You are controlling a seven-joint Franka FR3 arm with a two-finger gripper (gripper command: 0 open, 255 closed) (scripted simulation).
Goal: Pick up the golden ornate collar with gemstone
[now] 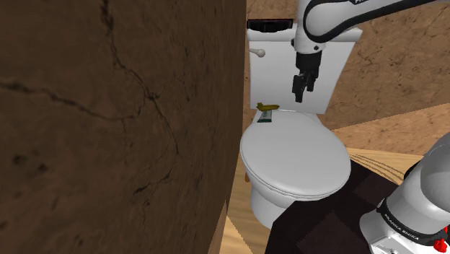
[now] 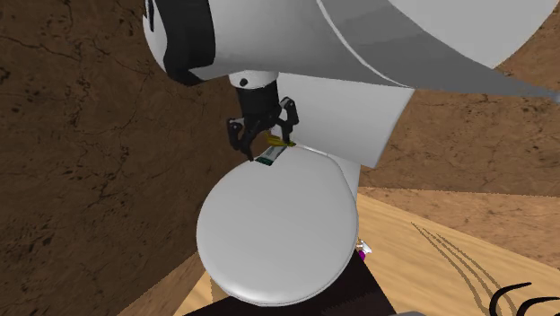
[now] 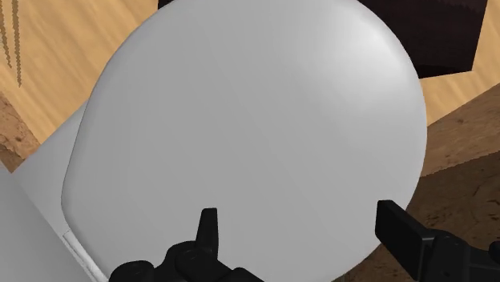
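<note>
While my hand (image 1: 301, 85) hangs spread over the toilet lid (image 1: 296, 155), the golden collar (image 1: 265, 107) lies at the lid's rear edge, near the middle of the shoulder view; I fear a shallow grasp may push it off.

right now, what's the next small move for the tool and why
Probably ease the open tool toward the shoulder view's left and down over the golden collar. It lies at the back of the white toilet lid by the tank, while the tool hangs above and to its right in that view, touching nothing.
</note>
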